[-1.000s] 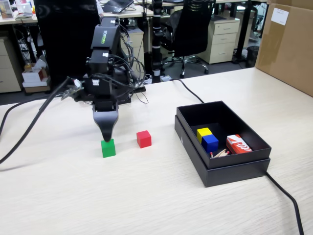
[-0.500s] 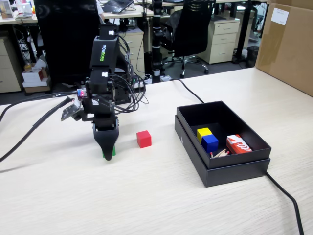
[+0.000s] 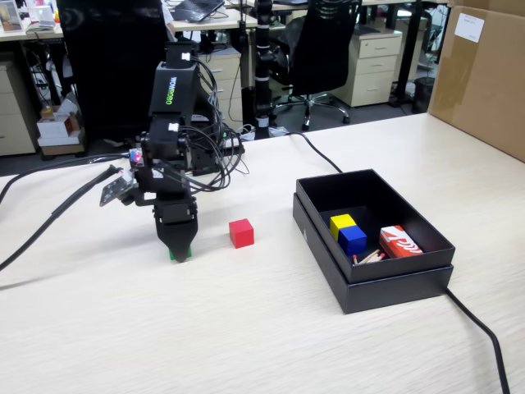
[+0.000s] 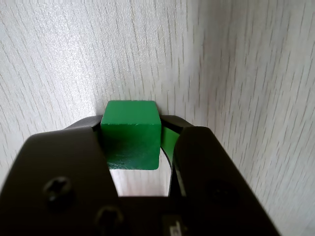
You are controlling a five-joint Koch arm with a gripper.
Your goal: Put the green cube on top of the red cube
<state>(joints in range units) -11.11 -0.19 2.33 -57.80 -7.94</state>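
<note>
One gripper (image 4: 132, 147) clamps green cube (image 4: 131, 132) (red cube (image 3: 241, 232) beside)

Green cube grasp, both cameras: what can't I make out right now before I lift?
- Green cube: its underside is hidden in the wrist view, so table contact is unclear; in the fixed view the gripper covers nearly all of it.
- Red cube: outside the wrist view, so alignment can't be judged there.
- Items in the black box: the sticks beside the blue cube are too small to identify.
</note>
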